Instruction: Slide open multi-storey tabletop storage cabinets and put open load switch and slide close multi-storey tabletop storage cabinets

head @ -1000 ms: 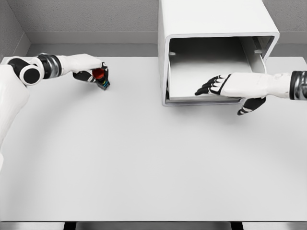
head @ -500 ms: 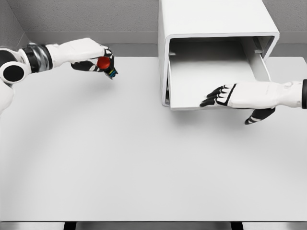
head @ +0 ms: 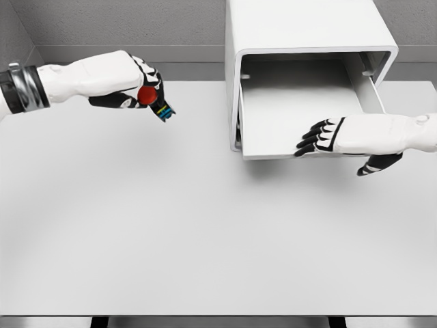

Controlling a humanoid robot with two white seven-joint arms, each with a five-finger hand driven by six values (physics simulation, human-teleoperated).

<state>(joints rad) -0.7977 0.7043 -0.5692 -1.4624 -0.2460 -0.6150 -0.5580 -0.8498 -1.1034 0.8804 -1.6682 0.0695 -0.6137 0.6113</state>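
- The storage cabinet is standing at the back right of the tabletop, and its drawer is sitting pulled out, so the opening step looks done.
- The right hand is lying flat over the drawer's front edge, its fingers stretched out and grasping nothing, with the thumb hanging below the drawer front.
- The left hand is hanging above the tabletop on the far left, well apart from the cabinet, its fingers wrapped around the load switch.
- The switch is showing a red knob and a dark body with coloured marks, tilted down toward the right.
- By my reading, the task is sitting about midway: the switch is picked up but not yet in the drawer.
- Carrying it across, dropping it into the drawer and sliding the drawer closed are what is left.
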